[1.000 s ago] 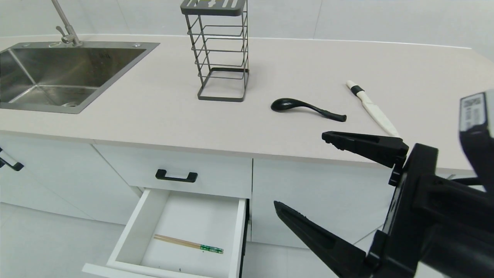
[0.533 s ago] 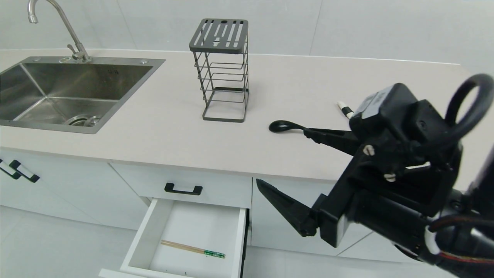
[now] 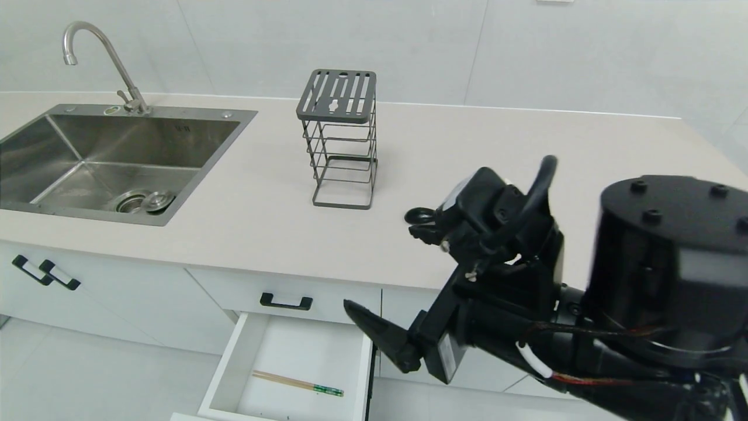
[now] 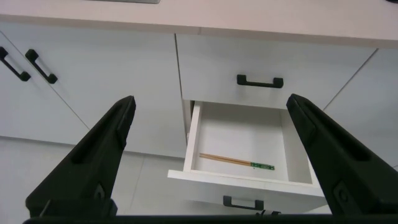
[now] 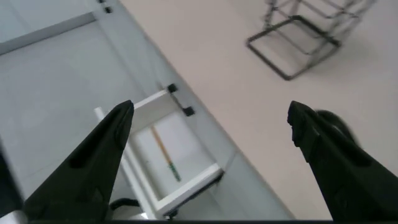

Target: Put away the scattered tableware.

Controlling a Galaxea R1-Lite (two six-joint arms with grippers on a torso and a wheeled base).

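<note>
Fingers (image 3: 380, 342) of right gripper (image 3: 380, 268) wide apart nr black plastic spoon (image 3: 418, 215); left gripper (image 4: 211, 102) agape, facing open white drawer (image 4: 242, 182) w/ green-tipped wooden chopsticks (image 4: 236, 162).

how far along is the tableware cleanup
Done: chopsticks lie in the open drawer. In hand: nothing; the right gripper is open near the black spoon, which lies on the counter. Left: putting the spoon and the white utensil away. The arm hides part of the counter.
</note>
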